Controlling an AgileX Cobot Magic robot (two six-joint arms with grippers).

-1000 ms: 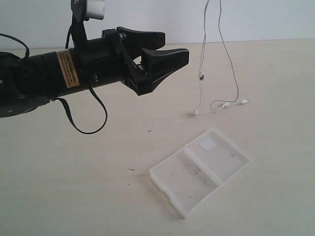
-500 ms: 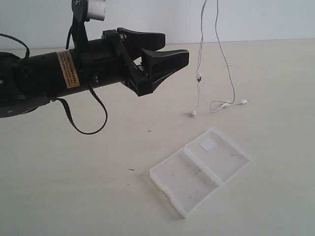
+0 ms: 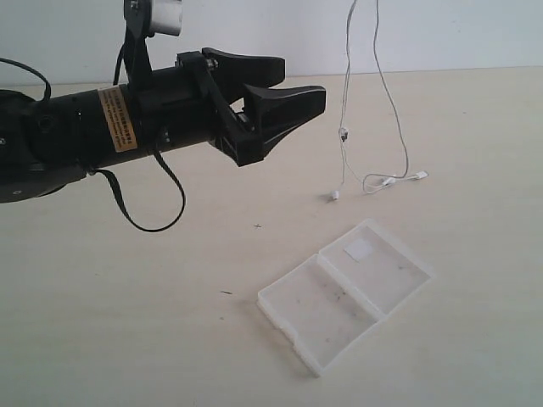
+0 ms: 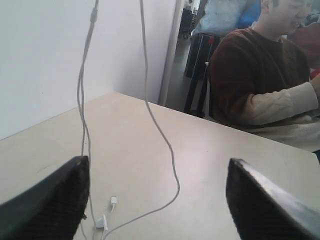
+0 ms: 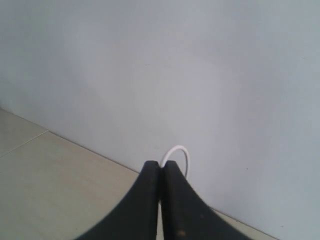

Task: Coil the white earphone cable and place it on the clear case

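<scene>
The white earphone cable [image 3: 392, 97] hangs down in two strands from above the exterior view's top edge, and its lower end with small white pieces lies on the table [image 3: 395, 180]. My right gripper [image 5: 160, 166] is shut on the white earphone cable [image 5: 179, 151], a small loop of which arches over its fingertips; this gripper is out of the exterior view. My left gripper [image 3: 293, 85] is open, in the air left of the hanging strands. Its wrist view shows the white earphone cable [image 4: 149, 105] beyond the open fingers. The clear case [image 3: 344, 292] lies open on the table, near the front.
The pale table [image 3: 127, 322] stretches left of the case. A white wall [image 3: 458, 34] rises behind the table's far edge. My left arm's black cable [image 3: 148, 212] loops down under it. A seated person [image 4: 255, 75] shows in the left wrist view beyond the table.
The hanging strands have swayed a little to the left and back. Both grippers have kept their places.
</scene>
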